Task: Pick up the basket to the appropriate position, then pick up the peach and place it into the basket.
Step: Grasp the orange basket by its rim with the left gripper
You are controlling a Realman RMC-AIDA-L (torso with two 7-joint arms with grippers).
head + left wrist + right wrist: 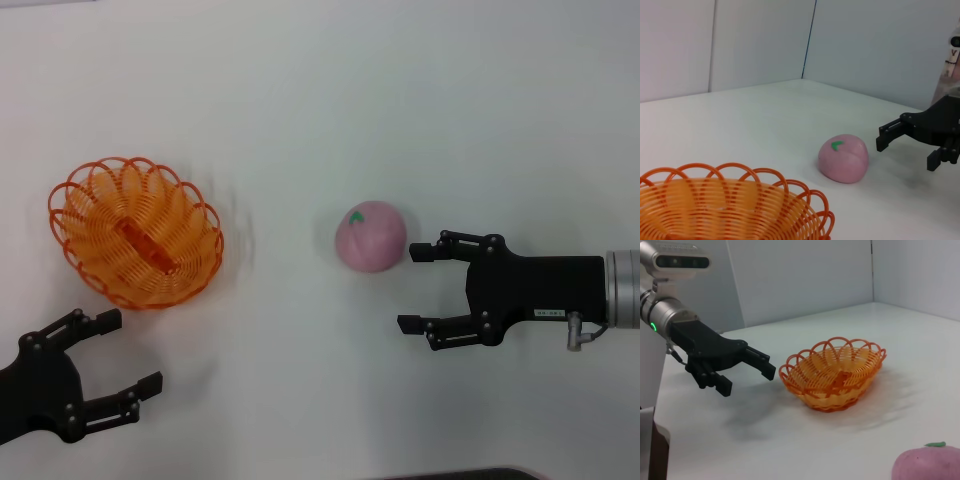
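Even, bright, diffuse overhead light falls on the white counter (330,100), with no glare and only faint, soft-edged shadows beneath the basket (832,372), the peach (371,238) and the left end effector (747,374). In the head view the basket's rim shows slight motion smear. The near basket rim in the left wrist view is slightly soft.

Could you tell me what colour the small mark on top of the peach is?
Green, on the pale pink peach; clearest in the left wrist view.
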